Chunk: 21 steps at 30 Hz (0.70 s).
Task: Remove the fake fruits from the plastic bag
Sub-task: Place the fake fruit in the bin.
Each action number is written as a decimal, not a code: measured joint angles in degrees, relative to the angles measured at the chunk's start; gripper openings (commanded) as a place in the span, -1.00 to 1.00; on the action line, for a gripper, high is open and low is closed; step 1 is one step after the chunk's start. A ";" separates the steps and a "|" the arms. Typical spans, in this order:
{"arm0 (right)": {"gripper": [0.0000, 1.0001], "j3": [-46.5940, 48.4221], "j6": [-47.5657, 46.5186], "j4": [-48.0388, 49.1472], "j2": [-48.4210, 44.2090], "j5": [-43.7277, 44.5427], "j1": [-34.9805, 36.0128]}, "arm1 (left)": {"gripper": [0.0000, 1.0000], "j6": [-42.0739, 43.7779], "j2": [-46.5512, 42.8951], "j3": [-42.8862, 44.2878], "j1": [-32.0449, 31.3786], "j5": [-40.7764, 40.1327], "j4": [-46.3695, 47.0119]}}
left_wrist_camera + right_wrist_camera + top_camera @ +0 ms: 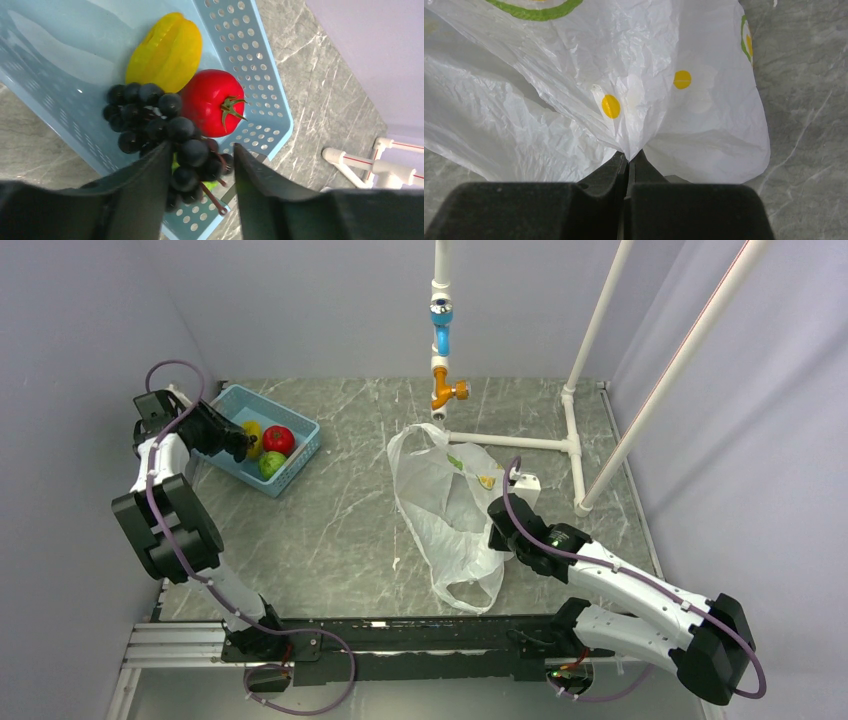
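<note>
Open passage across grey marbled tabletop (330, 540) between blue perforated plastic basket (300, 462) and crinkly white plastic bag (440, 510); behind bag, barred by white pipe frame (572, 430) and hanging blue-and-orange tap (441, 340).

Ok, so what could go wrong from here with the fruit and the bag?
The dark purple plastic grape bunch sits between the fingers of the left pincer, over the blue perforated plastic basket; pulling away might snag it and drag it out. The right pincer pinches the thin white plastic bag; a tug could tear the film.
</note>
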 measured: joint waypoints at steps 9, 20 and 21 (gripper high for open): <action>-1.00 0.04 -0.09 -0.26 -0.90 0.48 -0.11 | 0.60 0.48 -0.39 -0.20 0.02 -2.03 0.07; -1.00 1.44 -0.02 -3.19 -1.20 4.85 -0.61 | 0.61 2.93 -4.63 -0.59 -4.70 -4.48 -0.26; -1.00 1.84 0.15 -3.78 -1.20 5.49 -0.70 | 0.61 3.17 -5.35 -0.61 -5.81 -4.55 -0.24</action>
